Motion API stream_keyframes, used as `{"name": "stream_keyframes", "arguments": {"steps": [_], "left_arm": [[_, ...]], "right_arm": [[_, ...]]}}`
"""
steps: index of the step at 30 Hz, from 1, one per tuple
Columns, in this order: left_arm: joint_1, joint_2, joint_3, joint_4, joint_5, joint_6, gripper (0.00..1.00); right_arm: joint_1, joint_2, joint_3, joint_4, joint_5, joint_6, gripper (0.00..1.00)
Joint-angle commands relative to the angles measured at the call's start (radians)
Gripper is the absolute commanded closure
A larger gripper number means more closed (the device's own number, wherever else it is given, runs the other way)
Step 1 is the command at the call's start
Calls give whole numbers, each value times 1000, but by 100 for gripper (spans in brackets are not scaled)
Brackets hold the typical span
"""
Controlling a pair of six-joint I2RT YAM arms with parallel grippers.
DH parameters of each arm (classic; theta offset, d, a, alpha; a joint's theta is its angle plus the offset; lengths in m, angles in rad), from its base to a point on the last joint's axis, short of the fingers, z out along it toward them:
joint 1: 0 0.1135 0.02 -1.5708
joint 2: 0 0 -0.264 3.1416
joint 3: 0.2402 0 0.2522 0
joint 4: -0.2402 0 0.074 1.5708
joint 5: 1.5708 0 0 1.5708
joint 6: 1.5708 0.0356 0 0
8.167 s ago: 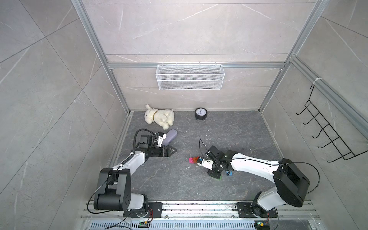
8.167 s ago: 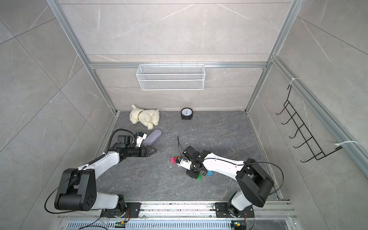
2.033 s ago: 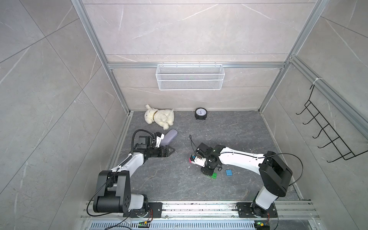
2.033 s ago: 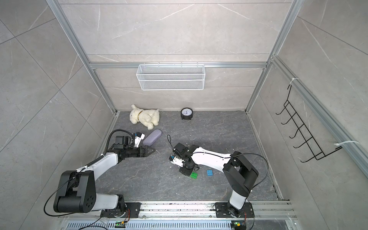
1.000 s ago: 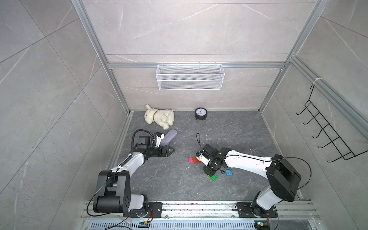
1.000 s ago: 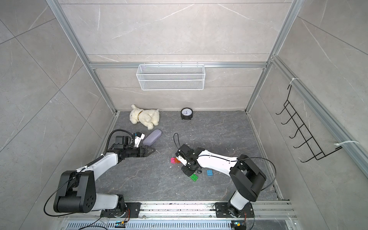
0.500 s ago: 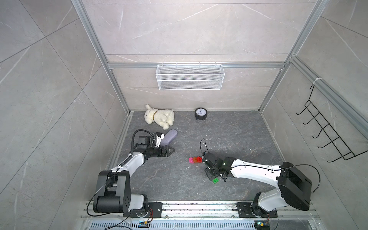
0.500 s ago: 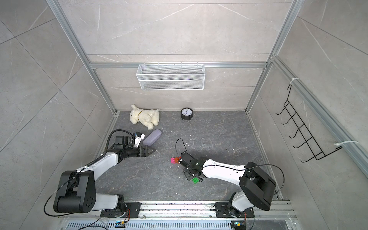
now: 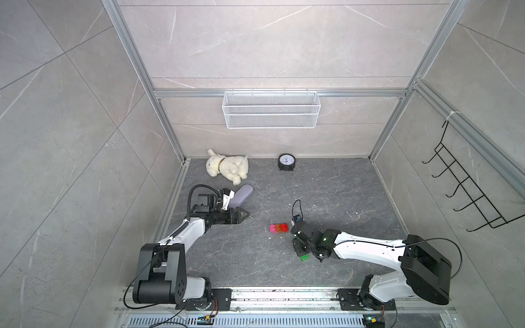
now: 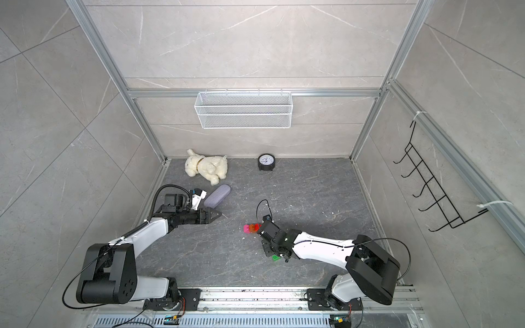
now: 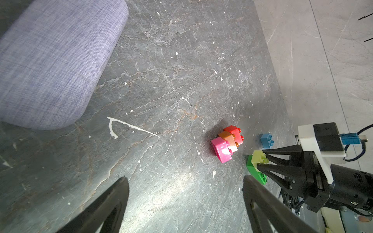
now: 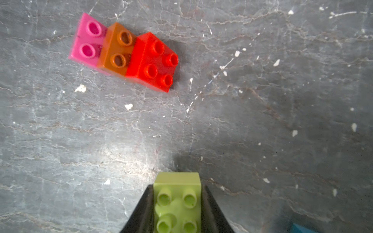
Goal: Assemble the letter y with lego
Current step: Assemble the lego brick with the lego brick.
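I'm holding the right fingers clamped on the yellow-green brick, right by one end of the long green brick on the worktop, pink-orange-red stem lying ahead, right arm nearer, left fingers idling wide open, empty.

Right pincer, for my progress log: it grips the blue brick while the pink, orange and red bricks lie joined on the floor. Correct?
No. The right wrist view shows the right pincer shut on the yellow-green brick; the blue brick lies loose. The rest holds.
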Motion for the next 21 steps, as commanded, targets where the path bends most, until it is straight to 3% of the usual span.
{"name": "stream_keyframes", "arguments": {"steps": [1,14,21], "left_arm": [[4,-30,-2,13,29,17,9],[4,-30,-4,13,27,20,9],[4,-31,-4,13,27,19,9]], "right_arm": [[6,93,-49,-104,-48,34,94],[7,100,1,-124,-11,-18,94],[6,113,34,-46,-101,-195,94]]}}
